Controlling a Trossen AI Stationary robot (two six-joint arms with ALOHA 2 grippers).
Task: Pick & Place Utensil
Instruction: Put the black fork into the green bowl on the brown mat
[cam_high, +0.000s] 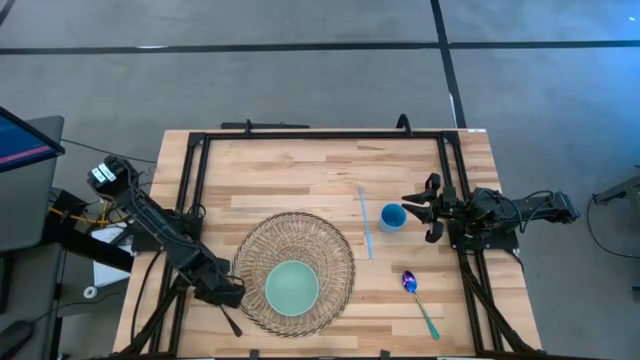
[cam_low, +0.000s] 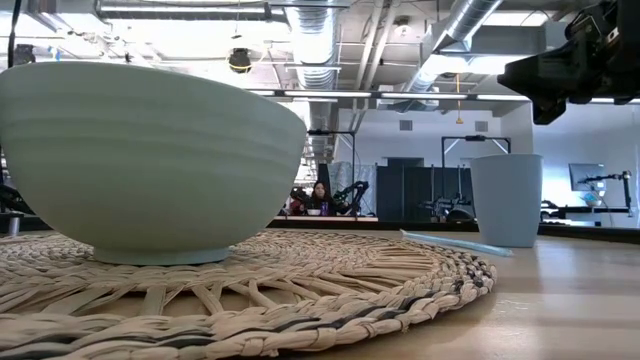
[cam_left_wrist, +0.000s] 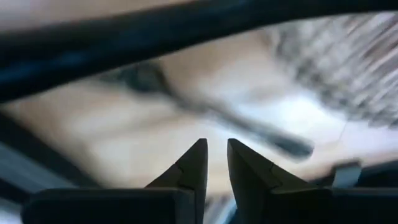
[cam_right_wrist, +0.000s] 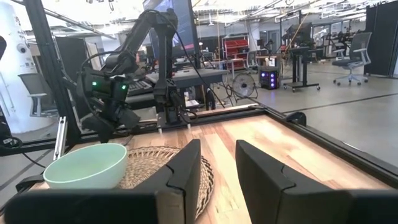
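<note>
A spoon (cam_high: 420, 298) with a purple bowl and a teal handle lies flat on the table at the near right. A thin dark utensil (cam_high: 232, 322) lies on the wood by the mat's near left edge and shows blurred in the left wrist view (cam_left_wrist: 273, 140). My left gripper (cam_high: 228, 295) hovers over the wood just left of the mat, fingers (cam_left_wrist: 214, 162) a narrow gap apart, holding nothing. My right gripper (cam_high: 412, 208) is open and empty (cam_right_wrist: 216, 165), raised just right of the blue cup (cam_high: 393, 216).
A pale green bowl (cam_high: 292, 287) stands on a round woven mat (cam_high: 330, 250). A light blue straw (cam_high: 365, 220) lies on the table left of the cup. A black frame rail (cam_high: 320, 136) borders the tabletop. Bare wood lies at the far left.
</note>
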